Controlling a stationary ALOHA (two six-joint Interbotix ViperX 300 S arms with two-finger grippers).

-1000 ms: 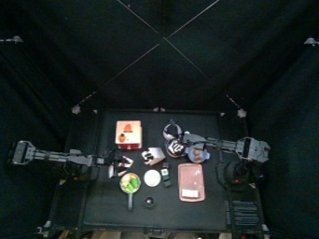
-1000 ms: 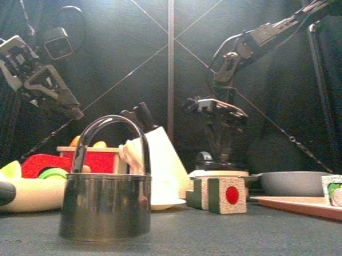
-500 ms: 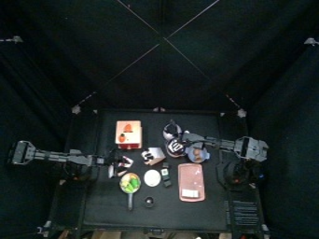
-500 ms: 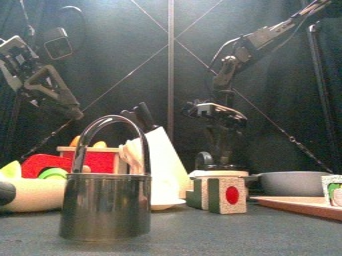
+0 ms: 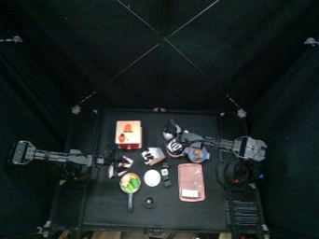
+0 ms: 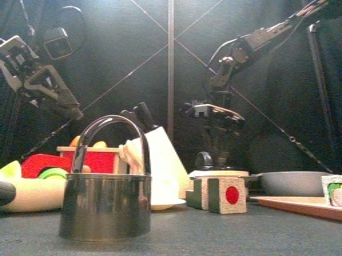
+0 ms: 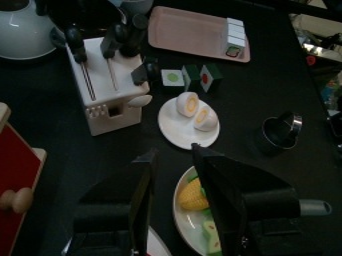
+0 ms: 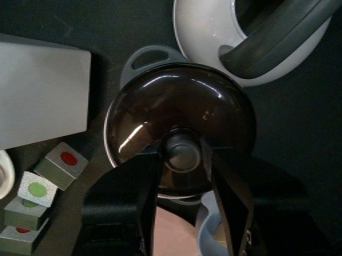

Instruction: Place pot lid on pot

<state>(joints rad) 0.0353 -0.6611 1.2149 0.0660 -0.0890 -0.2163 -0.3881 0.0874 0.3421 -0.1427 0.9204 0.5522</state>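
The dark glass pot lid (image 8: 171, 110) fills the right wrist view. My right gripper (image 8: 181, 152) is part open around its knob, and the lid rests on the pot, seen in the front view (image 6: 214, 112) and the top view (image 5: 186, 146). The grey pot (image 8: 150, 62) lies right under the lid, its handle and rim showing past the lid's edge. It also shows low at the right in the front view (image 6: 294, 182). My left gripper (image 7: 167, 165) is open and empty over a white plate (image 7: 201, 205), at the table's left (image 5: 106, 161).
A white kettle (image 8: 254, 35) stands just beyond the pot. A pink tray (image 5: 192, 180) lies at the front right. A knife block (image 7: 107, 85), a plate with egg (image 7: 190, 115), small blocks (image 6: 221, 190), a red box (image 5: 127, 132) and a steel bucket (image 6: 107, 205) fill the middle and left.
My right arm has shifted slightly with the lid resting on the pot. The left arm has not moved.
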